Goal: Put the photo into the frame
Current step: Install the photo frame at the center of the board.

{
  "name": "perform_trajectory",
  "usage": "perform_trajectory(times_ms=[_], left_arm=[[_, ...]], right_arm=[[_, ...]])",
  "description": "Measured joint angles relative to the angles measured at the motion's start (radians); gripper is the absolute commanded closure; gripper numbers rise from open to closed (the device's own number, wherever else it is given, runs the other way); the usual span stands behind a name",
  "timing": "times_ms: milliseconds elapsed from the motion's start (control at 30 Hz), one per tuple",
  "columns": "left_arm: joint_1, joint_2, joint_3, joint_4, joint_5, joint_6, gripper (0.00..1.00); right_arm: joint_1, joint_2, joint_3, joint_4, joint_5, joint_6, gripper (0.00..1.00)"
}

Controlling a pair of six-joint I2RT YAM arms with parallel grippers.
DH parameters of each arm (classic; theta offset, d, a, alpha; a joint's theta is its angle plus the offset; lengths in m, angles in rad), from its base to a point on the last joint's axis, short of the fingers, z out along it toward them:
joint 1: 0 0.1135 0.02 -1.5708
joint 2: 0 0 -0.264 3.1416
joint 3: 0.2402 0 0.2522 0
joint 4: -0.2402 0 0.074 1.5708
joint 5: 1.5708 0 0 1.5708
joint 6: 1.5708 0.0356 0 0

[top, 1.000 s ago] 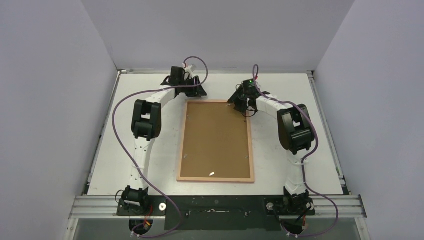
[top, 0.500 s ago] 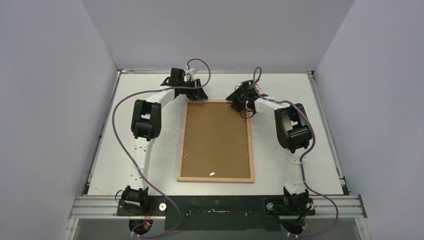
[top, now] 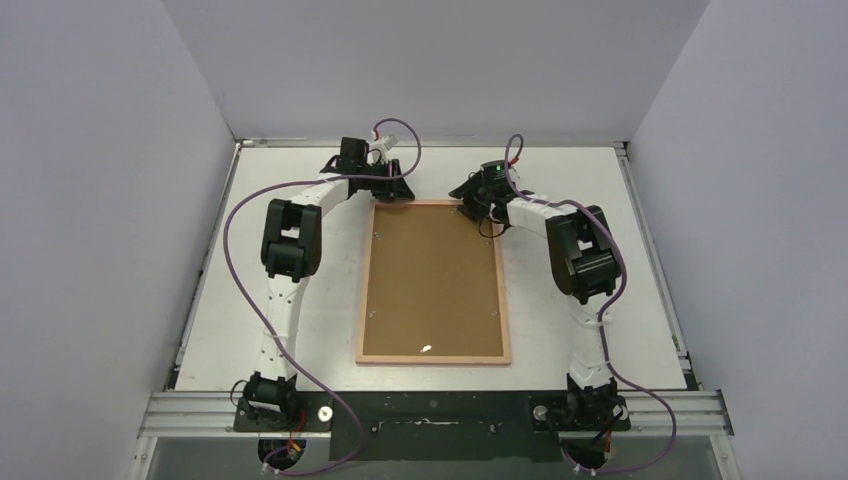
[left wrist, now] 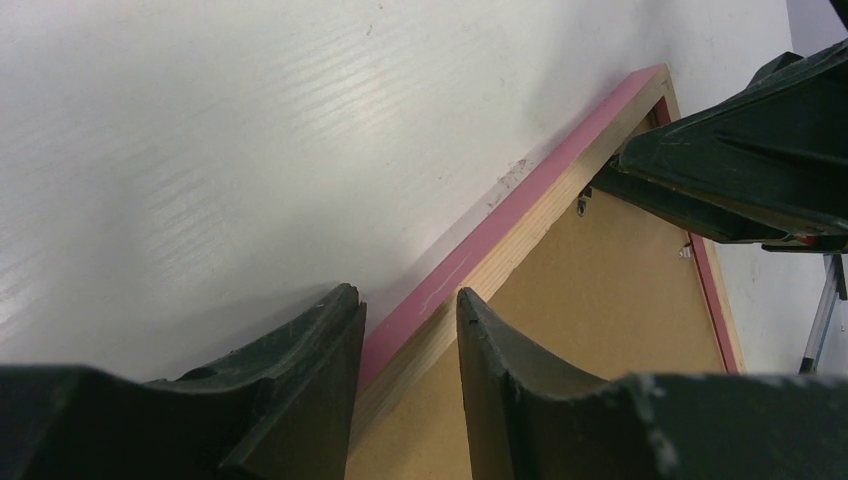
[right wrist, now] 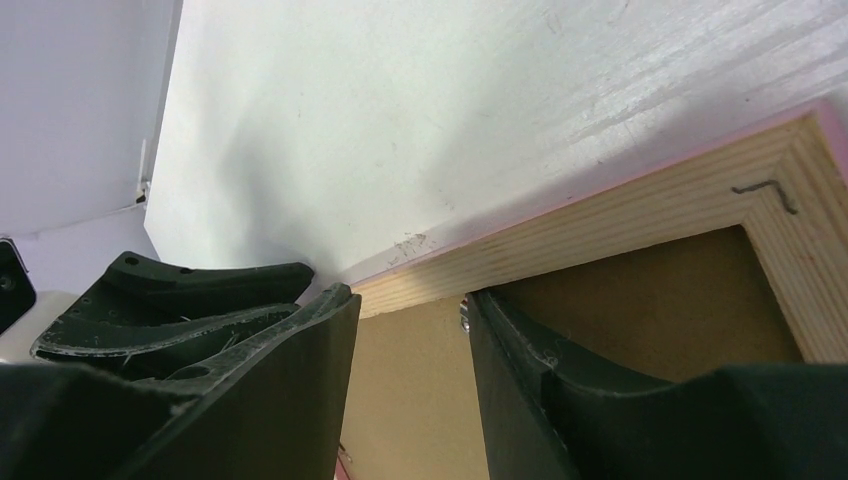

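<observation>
The frame (top: 365,290) lies face down mid-table, its light wood back up and pink showing at the edges. The brown backing panel (top: 432,280) sits inside it. The photo is hidden. My left gripper (top: 391,190) is at the frame's far left corner. In the left wrist view its jaws (left wrist: 405,295) are open and straddle the far rail (left wrist: 560,170), one finger on the table side and one over the backing (left wrist: 610,280). My right gripper (top: 478,207) is open at the far rail (right wrist: 620,215), its fingers over the backing (right wrist: 640,290).
Small metal tabs line the frame's inner edge (right wrist: 765,188). A small white speck (top: 424,348) lies on the backing near the front rail. White walls close in the table on three sides. The arm bases and a metal rail (top: 430,410) are at the near edge.
Both grippers have moved only slightly at the frame's far rail. The frame has barely moved.
</observation>
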Motion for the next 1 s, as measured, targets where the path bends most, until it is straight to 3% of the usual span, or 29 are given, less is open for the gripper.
perform_trajectory(times_ms=[467,767,867,1000], left_arm=[[0.001,0.0,-0.002,-0.003,-0.002,-0.005,0.64],[0.009,-0.004,-0.003,-0.012,-0.023,-0.04,0.64],[0.014,-0.006,-0.004,-0.019,-0.027,-0.047,0.64],[0.02,-0.006,-0.004,-0.025,-0.029,-0.053,0.64]], right_arm=[[0.002,0.001,-0.042,0.102,-0.007,-0.027,0.53],[0.003,-0.028,-0.045,0.04,0.032,-0.092,0.5],[0.003,-0.029,-0.045,0.039,0.031,-0.094,0.52],[0.003,-0.029,-0.044,0.034,0.026,-0.093,0.64]])
